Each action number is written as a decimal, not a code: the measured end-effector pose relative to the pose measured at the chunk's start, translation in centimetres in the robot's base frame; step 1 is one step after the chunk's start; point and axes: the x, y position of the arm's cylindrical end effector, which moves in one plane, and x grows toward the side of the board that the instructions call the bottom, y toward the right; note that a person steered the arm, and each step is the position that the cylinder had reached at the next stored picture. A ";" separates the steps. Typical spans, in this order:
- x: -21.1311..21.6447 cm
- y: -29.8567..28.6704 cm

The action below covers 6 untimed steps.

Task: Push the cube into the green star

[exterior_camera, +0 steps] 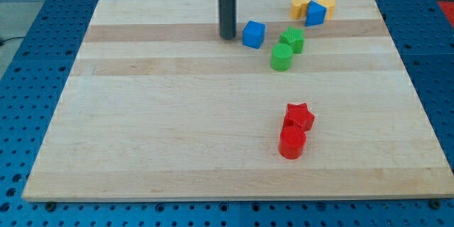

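A blue cube (253, 34) sits near the view's top centre on the wooden board (156, 128). My tip (227, 37) stands just to the cube's left, close to it, with a small gap. The green star (292, 40) lies right of the cube, a short gap away. A green cylinder (281, 57) touches the star at its lower left.
A second blue block (315, 14) sits between two yellow blocks, one on its left (300, 5) and one on its right (327, 5), at the view's top right. A red star (299, 116) and a red cylinder (291, 142) stand together lower right of centre.
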 end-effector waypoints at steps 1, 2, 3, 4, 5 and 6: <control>2.1 -2.2; 1.1 0.9; 0.0 4.7; -0.9 4.7; -2.5 4.7; -3.0 4.7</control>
